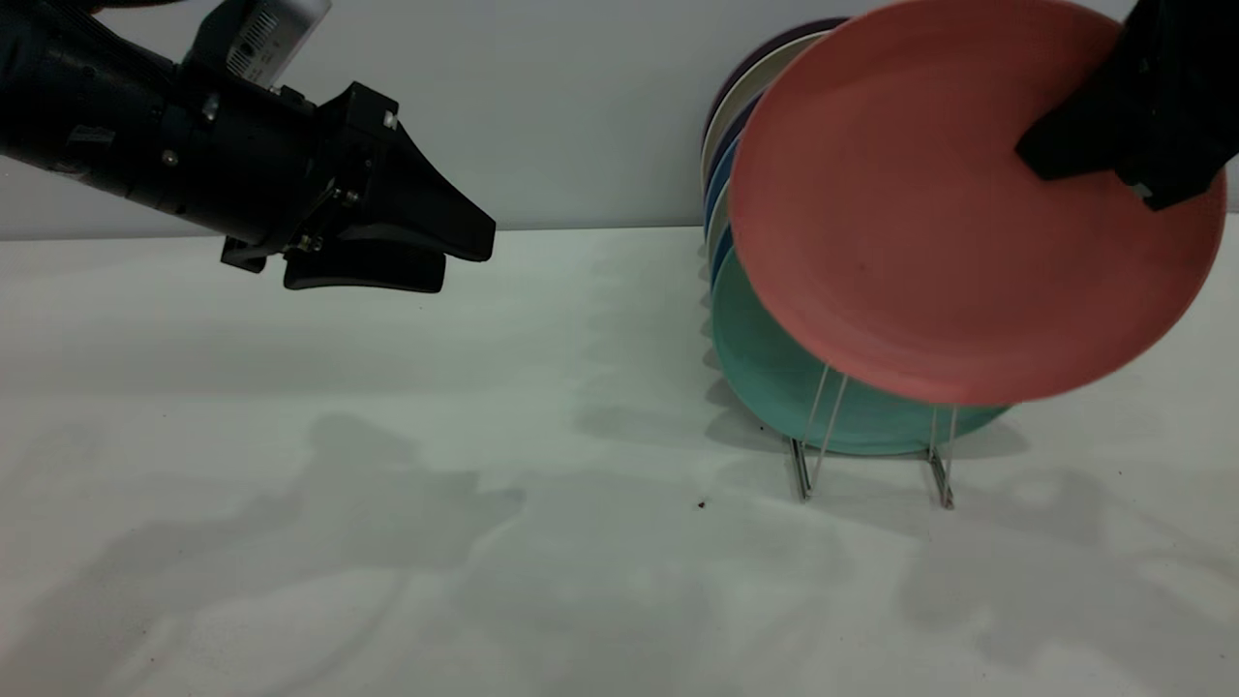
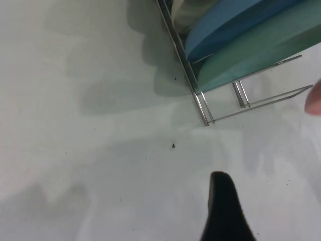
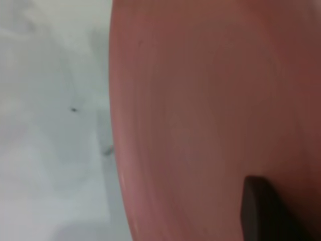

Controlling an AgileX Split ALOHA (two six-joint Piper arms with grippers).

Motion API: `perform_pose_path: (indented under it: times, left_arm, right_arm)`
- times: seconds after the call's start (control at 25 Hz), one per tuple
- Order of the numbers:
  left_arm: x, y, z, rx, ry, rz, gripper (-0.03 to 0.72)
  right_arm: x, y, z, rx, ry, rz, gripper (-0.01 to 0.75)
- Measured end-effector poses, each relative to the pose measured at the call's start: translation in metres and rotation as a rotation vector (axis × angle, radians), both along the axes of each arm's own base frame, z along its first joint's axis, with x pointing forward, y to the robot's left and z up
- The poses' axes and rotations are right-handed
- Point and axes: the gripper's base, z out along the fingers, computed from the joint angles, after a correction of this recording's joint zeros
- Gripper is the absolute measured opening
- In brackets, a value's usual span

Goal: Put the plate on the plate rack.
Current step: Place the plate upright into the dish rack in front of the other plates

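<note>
Above the near end of the plate rack [image 1: 871,455] we hold the plate [image 1: 949,213] tilted in the right gripper [image 1: 1094,145], fingers clamped on its upper right rim. It hangs just in front of the teal plate [image 1: 774,378]. Next, we judge, lower its bottom edge into the free near slot. Our left gripper [image 1: 436,257] hovers far left over the bench [image 1: 387,484], fingers nearly closed, empty.

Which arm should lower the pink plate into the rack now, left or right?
Right. The right gripper already clamps the pink plate at its upper rim, tilted above the front of the plate rack. The left gripper hangs empty over bare table, well off to the side.
</note>
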Motion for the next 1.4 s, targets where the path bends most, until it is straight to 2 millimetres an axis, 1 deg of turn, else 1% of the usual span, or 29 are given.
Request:
perform_pose_path:
  times: [0.4, 0.56, 0.72, 0.8, 0.92, 1.12, 1.28, 1.4]
  left_arm:
    - [0.0, 0.0, 0.0, 0.001, 0.001, -0.003, 0.499]
    - [0.0, 0.0, 0.0, 0.001, 0.001, -0.004, 0.499]
    - [0.0, 0.0, 0.0, 0.002, 0.001, -0.004, 0.499]
    - [0.0, 0.0, 0.0, 0.002, 0.001, -0.004, 0.499]
    - [0.0, 0.0, 0.0, 0.0, 0.001, -0.006, 0.499]
    - [-0.001, 0.0, 0.0, 0.0, 0.002, -0.006, 0.499]
    - [-0.001, 0.0, 0.0, -0.001, 0.003, -0.007, 0.499]
    - [-0.001, 0.0, 0.0, -0.001, 0.003, -0.007, 0.499]
  right_arm:
    - [0.005, -0.002, 0.007, -0.132, -0.063, 0.085, 0.144]
    - [0.009, 0.003, 0.017, -0.169, -0.105, 0.13, 0.144]
    - [0.014, 0.007, 0.029, -0.17, -0.128, 0.161, 0.142]
    - [0.014, 0.008, 0.03, -0.174, -0.126, 0.177, 0.142]
    - [0.014, 0.008, 0.029, -0.185, -0.118, 0.194, 0.142]
    - [0.017, 0.01, 0.021, -0.197, -0.096, 0.208, 0.142]
    - [0.017, 0.013, 0.019, -0.21, -0.104, 0.226, 0.142]
    - [0.019, 0.015, 0.014, -0.218, -0.096, 0.232, 0.142]
